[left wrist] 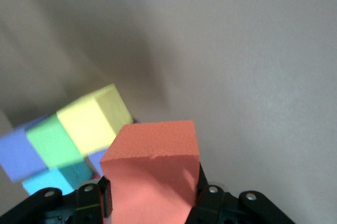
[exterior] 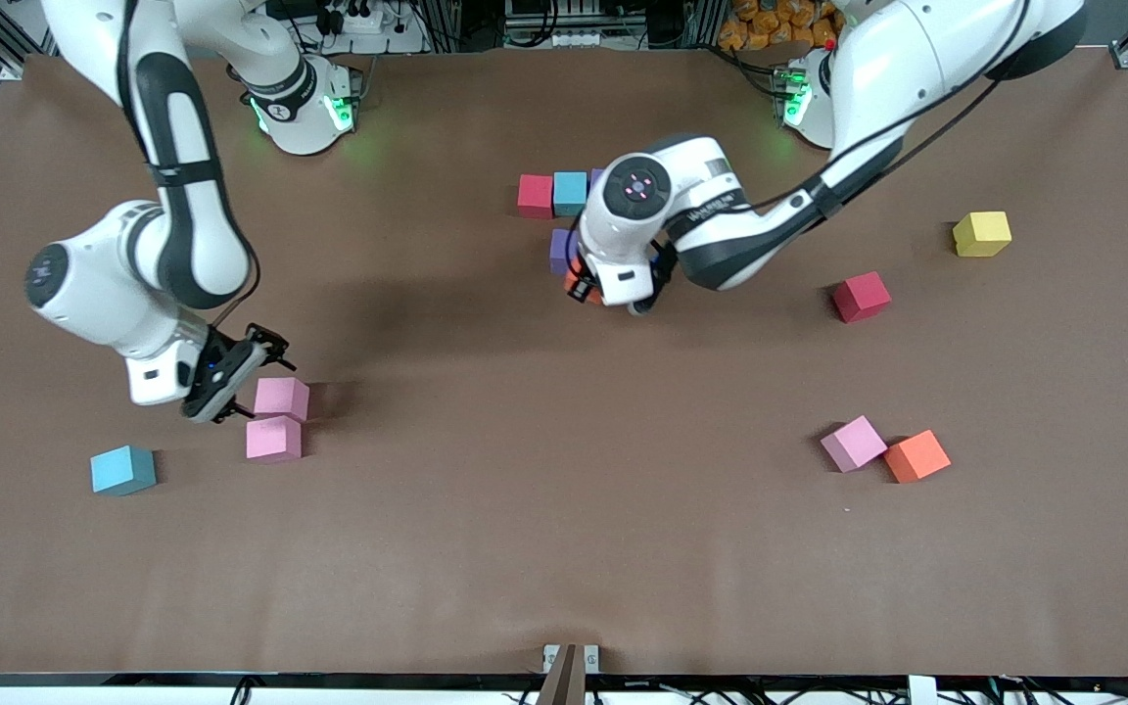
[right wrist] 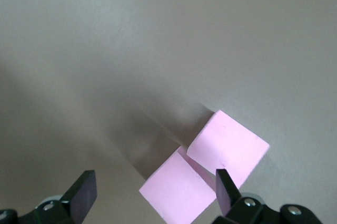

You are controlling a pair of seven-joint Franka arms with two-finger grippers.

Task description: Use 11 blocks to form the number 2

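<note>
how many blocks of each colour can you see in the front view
pink blocks: 3
red blocks: 2
blue blocks: 2
purple blocks: 2
orange blocks: 2, one in the left gripper
yellow blocks: 1
total: 12

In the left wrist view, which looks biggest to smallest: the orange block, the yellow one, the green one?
1. Orange block, largest, but the left claw holds it right by the camera.
2. Yellow block.
3. Green block, partly hidden.
Yellow and green look nearly alike, so that order is unsure.
</note>
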